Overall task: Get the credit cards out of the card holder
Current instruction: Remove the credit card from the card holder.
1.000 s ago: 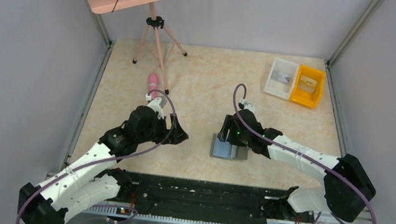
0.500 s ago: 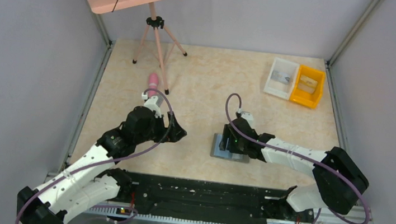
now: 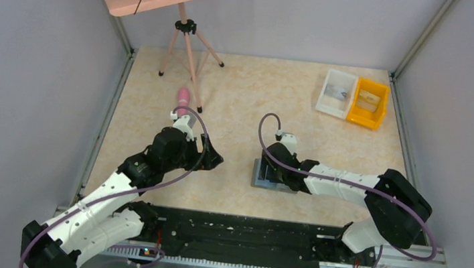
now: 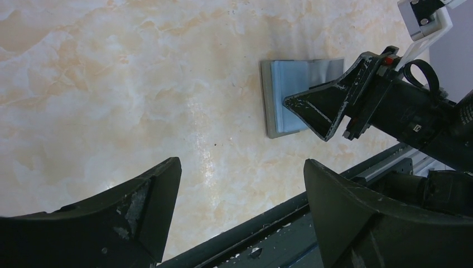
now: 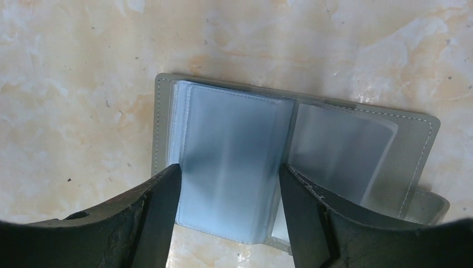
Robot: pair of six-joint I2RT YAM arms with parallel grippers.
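The card holder (image 3: 259,180) lies open like a book on the table, dark-grey cover down and pale blue-grey sleeves up (image 5: 234,139). It also shows in the left wrist view (image 4: 284,95). I cannot make out any cards in the sleeves. My right gripper (image 3: 270,170) is low over it, open, with its fingertips (image 5: 164,184) at the two side edges of the left sleeve panel (image 5: 228,170). My left gripper (image 3: 212,158) is open and empty, hovering left of the holder (image 4: 242,164).
A white bin (image 3: 335,92) and a yellow bin (image 3: 368,103) stand at the back right. A tripod (image 3: 184,40) with a pink board stands at the back left, with a pink object (image 3: 183,96) near its foot. A black rail (image 3: 243,236) runs along the front edge.
My right gripper has come down over the open card holder, now straddling its left panel. The left arm has barely moved.
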